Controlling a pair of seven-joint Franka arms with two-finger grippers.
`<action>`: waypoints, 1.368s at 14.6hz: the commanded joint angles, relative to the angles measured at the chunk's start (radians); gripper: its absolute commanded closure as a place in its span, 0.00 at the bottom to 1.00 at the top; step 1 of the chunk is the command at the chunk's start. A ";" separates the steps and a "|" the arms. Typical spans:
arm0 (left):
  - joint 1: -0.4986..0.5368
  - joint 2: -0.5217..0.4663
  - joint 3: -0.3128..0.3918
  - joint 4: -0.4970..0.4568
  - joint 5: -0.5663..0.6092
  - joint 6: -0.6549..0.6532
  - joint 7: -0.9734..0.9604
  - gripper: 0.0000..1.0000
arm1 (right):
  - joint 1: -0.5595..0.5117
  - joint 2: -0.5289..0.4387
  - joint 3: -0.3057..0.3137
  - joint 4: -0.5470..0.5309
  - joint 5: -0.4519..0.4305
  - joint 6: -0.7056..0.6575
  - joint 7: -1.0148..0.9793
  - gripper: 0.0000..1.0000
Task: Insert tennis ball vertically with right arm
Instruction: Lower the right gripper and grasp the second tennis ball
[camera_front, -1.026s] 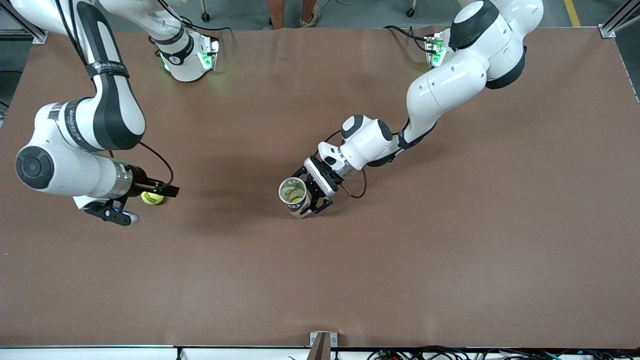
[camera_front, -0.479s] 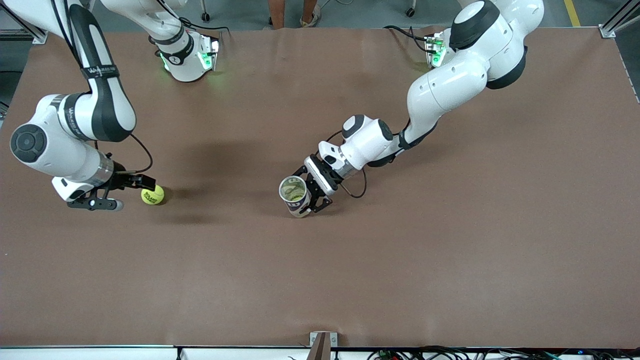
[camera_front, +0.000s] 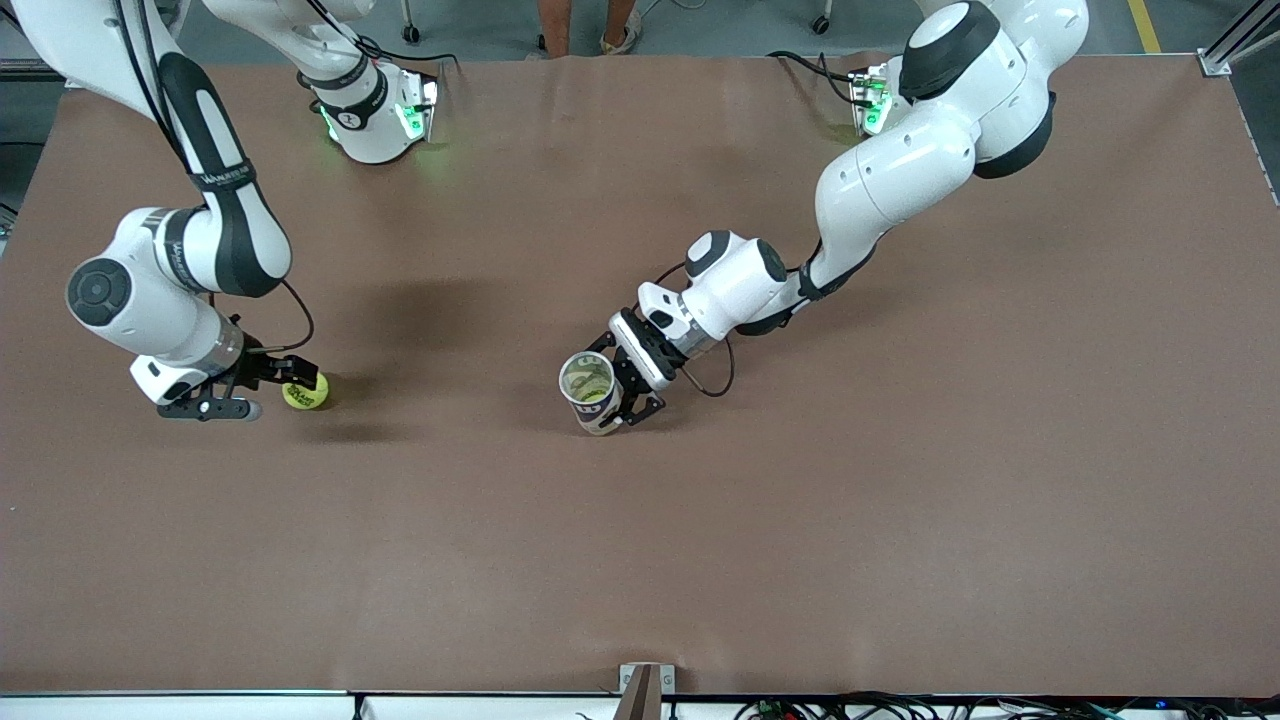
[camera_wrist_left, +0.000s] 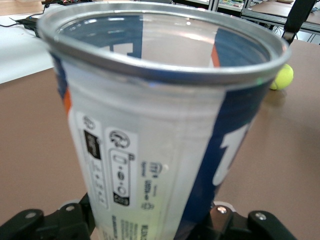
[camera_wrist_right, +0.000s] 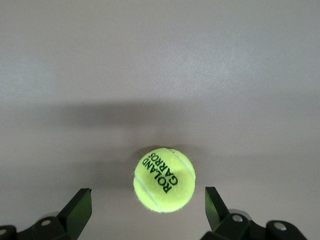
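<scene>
Count on the brown bench (camera_front: 900, 500): two white robot arms, one tennis ball, one ball can. The can (camera_front: 592, 392) serves as the landmark; it stands near the middle of the bench, upright or nearly so, a clear-walled tube with a metal rim and a blue, white and orange label. Seen from the front camera, its open mouth shows yellow-green inside, but whether that is a ball or a reflection cannot be told; the left wrist view shows only the upper wall and rim (camera_wrist_left: 165, 70), with nothing visible in that part. The left pincer (camera_front: 628, 385) is closed on the can, its black fingers clamped against the wall on the side toward the left arm's base, low on the can in the left wrist view. The one loose tennis ball (camera_front: 305, 392), yellow-green with black lettering reading ROLAND GARROS (camera_wrist_right: 164, 179), lies on the bench well apart from the can, toward the right arm's end, at about the same distance from the front camera as the can. The right pincer (camera_front: 285, 385) is still above the ball, its fingers spread wide and not yet down around it; it grips nothing. The ball is also visible from the left wrist camera (camera_wrist_left: 282, 76), resting on the bench.
</scene>
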 joint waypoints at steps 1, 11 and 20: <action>0.005 0.004 0.019 -0.031 0.004 -0.016 0.005 0.23 | -0.021 0.038 0.013 -0.011 -0.022 0.051 -0.003 0.00; 0.038 0.003 0.039 -0.066 0.065 -0.016 0.005 0.24 | -0.053 0.112 0.016 -0.013 -0.016 0.092 0.001 0.22; 0.029 0.004 0.037 -0.069 0.065 -0.018 -0.004 0.23 | -0.047 0.088 0.017 0.092 0.104 -0.129 0.029 1.00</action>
